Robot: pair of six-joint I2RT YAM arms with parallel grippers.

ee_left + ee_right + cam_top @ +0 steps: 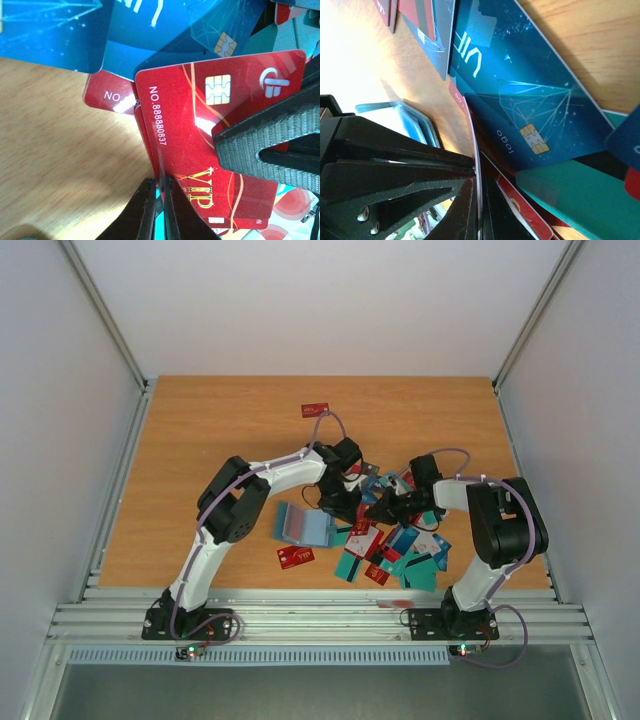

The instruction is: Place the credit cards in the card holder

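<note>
A heap of red, teal, blue and white credit cards (pixel 392 540) lies right of centre. The card holder (pixel 303 525) lies open just left of the heap; its pale blue edge also shows in the right wrist view (pixel 415 122). My left gripper (pixel 348 502) (pixel 161 184) is shut on the edge of a red VIP card (pixel 200 130) at the heap's left side. My right gripper (pixel 383 508) (pixel 479 182) is shut on a thin card seen edge-on; its ribbed fingers (pixel 270 142) pinch the same red card from the right. The two grippers meet tip to tip.
A single red card (pixel 315 410) lies far back near the middle. Another red card (pixel 295 557) lies in front of the holder. Blue cards (pixel 530 100) and a teal card (pixel 580 195) lie under and round the jaws. White walls close in the table.
</note>
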